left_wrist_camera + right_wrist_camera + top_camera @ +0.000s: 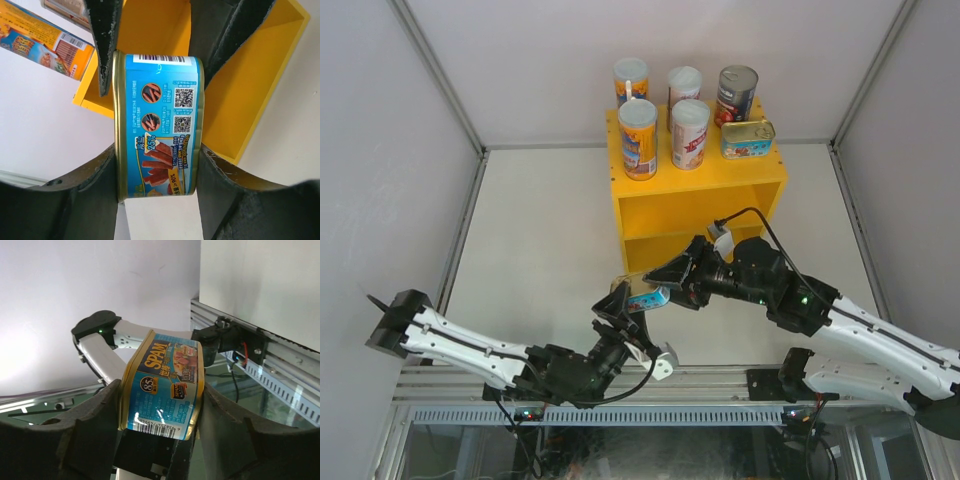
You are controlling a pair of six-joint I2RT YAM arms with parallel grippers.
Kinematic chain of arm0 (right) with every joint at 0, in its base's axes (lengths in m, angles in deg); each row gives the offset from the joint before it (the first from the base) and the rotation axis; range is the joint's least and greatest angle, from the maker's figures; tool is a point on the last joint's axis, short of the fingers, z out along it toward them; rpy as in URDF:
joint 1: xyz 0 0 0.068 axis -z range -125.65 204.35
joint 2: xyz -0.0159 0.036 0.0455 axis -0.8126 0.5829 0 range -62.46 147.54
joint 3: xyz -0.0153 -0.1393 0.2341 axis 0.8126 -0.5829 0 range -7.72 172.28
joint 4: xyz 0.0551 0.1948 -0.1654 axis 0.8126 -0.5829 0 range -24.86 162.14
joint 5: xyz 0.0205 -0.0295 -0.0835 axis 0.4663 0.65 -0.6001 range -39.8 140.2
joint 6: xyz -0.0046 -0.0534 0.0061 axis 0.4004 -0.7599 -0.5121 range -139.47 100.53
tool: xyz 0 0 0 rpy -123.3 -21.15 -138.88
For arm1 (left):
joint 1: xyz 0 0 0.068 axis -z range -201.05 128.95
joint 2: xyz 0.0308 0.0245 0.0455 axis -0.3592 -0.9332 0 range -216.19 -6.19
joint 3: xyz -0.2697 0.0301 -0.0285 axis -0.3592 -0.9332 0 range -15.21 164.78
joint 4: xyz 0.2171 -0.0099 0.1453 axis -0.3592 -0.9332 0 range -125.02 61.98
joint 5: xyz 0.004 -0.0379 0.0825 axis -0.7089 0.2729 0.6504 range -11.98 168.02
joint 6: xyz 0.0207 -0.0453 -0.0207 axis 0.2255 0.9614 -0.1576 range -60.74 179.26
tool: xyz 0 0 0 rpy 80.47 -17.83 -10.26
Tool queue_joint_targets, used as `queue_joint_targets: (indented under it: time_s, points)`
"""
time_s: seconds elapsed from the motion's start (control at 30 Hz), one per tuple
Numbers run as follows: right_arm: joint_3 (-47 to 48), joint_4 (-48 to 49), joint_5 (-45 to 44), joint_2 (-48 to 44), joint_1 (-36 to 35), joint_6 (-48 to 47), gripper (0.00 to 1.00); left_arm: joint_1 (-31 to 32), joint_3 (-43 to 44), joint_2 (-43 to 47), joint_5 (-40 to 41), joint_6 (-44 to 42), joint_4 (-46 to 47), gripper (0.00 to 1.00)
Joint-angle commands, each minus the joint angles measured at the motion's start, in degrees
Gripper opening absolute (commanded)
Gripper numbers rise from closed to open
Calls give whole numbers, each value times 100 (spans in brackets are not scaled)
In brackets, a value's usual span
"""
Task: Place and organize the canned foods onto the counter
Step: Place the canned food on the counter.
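A flat blue-labelled tin (pixel 646 297) hangs above the table in front of the yellow counter (pixel 720 188), gripped from both ends. My left gripper (pixel 632 306) is shut on its near end, with its fingers (pixel 100 185) pressed to both sides of the tin (pixel 157 125). My right gripper (pixel 662 284) is shut on the far end of the tin (pixel 165 385). On the counter's top stand two orange-blue tubes (pixel 638 138), two white-pink tubes (pixel 689 133), the steel can (pixel 736 95) and the second flat tin (pixel 748 138).
White walls enclose the table on the left, back and right. A slotted aluminium rail (pixel 620 385) runs along the near edge by the arm bases. The counter's open front with its inner shelf (pixel 670 232) faces the arms.
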Motion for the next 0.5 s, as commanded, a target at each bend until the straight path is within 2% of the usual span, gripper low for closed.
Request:
queue_joint_targets:
  time_s: [0.0,0.2,0.33,0.47]
  points:
    - [34,-25,-16,-186,42,-95,46,-60,-75,-13,134,-100,439,0]
    - [83,-249,-104,-286,54,-176,45,-202,24,-223,94,-188,439,0]
    - [200,-427,-136,-330,95,-310,30,-295,104,-395,76,-264,492,0]
    - [217,-528,-147,-399,160,-374,22,-338,134,-577,70,-412,681,0]
